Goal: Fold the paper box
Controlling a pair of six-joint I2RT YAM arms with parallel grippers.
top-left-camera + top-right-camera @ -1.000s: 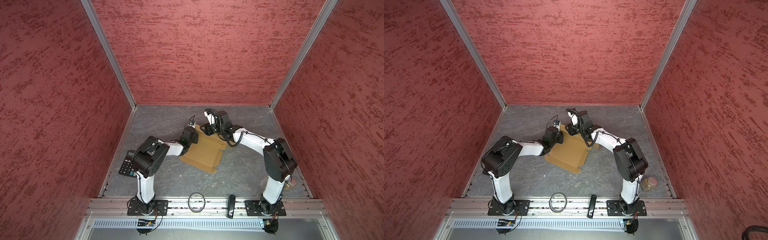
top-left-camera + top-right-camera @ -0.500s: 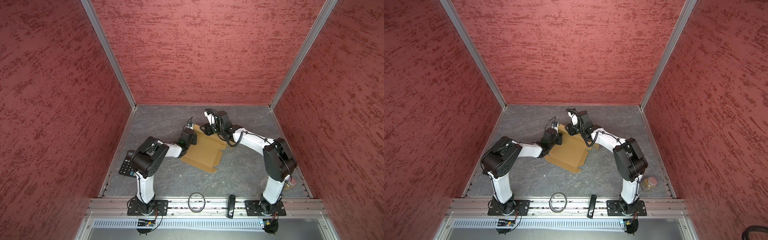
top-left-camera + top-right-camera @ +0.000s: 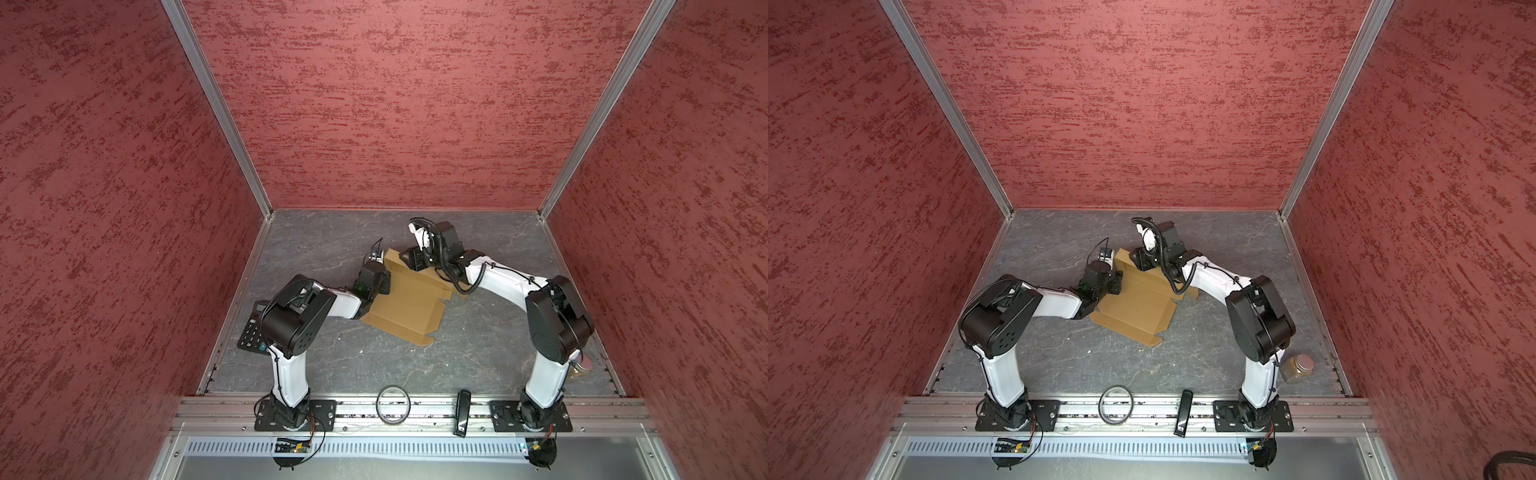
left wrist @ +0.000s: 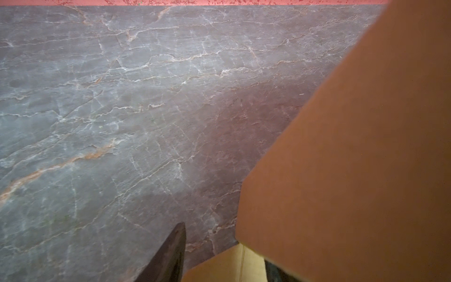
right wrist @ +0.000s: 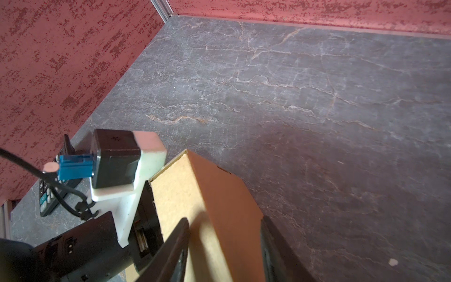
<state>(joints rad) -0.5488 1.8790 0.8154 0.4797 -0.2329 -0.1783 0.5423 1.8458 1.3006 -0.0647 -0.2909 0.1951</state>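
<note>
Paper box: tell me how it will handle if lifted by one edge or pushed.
The paper box likely lifts light: it looks a thin single cardboard sheet. It probably stays stiff across panels but hinges at creases, as the raised flap shows. Pushed, it should slide rather than tip, lying low and wide.

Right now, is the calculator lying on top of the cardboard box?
No, in a top view the calculator lies on the table by the left wall, clearly apart from the paper box.

flat tan paper box [image 3: 409, 307], far flap upright
</note>
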